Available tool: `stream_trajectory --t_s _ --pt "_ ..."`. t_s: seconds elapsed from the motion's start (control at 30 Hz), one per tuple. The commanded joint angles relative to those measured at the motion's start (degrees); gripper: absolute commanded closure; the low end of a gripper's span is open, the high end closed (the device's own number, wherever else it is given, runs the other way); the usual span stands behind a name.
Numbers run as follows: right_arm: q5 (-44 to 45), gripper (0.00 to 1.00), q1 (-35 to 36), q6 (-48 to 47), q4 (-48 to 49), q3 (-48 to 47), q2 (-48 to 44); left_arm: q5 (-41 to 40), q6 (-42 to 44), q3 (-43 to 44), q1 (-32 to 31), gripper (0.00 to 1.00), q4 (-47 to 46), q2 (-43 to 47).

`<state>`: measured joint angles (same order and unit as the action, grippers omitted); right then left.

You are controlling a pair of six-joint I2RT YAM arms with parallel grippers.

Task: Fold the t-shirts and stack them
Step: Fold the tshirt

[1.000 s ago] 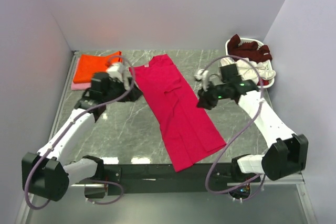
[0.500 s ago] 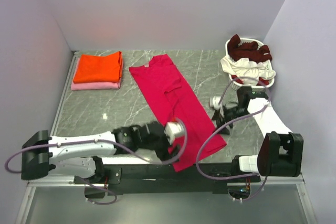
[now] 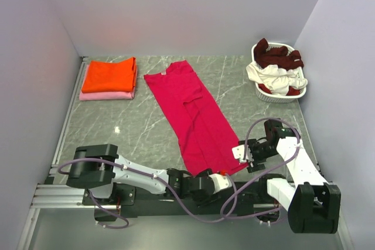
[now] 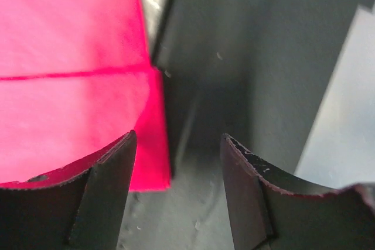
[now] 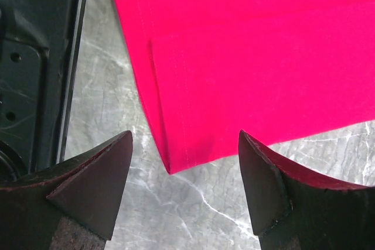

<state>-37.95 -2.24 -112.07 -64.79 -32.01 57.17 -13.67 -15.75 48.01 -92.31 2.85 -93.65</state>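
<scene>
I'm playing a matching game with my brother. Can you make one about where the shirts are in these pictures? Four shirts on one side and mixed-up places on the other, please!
Shirts:
1. crimson-pink t-shirt
2. orange t-shirt
3. pale pink t-shirt
4. dark maroon t-shirt

Places:
A. folded, underneath another shirt at the far left
B. spread out long in the middle of the table
C. heaped in the white basket at the far right
D. folded, on top of another shirt

Right pairs: 1-B, 2-D, 3-A, 4-C
</scene>
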Motion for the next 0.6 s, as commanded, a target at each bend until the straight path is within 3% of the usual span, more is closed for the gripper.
stream_trajectory --t_s 0.0,0.43,0.57 --pt "1.2 0.21 0.3 -3.7 2.0 1.1 -1.3 -7.2 0.0 0.7 -0.3 0.36 -2.4 0.6" --pt "3.1 0.24 0.4 -4.4 5.5 0.9 5.4 -10.1 -3.5 -2.0 -0.3 0.37 -0.4 -0.5" --pt "5.1 0.26 1.1 -4.5 6.4 1.3 6.0 -10.9 -5.0 -2.7 -0.2 0.47 0.1 -2.2"
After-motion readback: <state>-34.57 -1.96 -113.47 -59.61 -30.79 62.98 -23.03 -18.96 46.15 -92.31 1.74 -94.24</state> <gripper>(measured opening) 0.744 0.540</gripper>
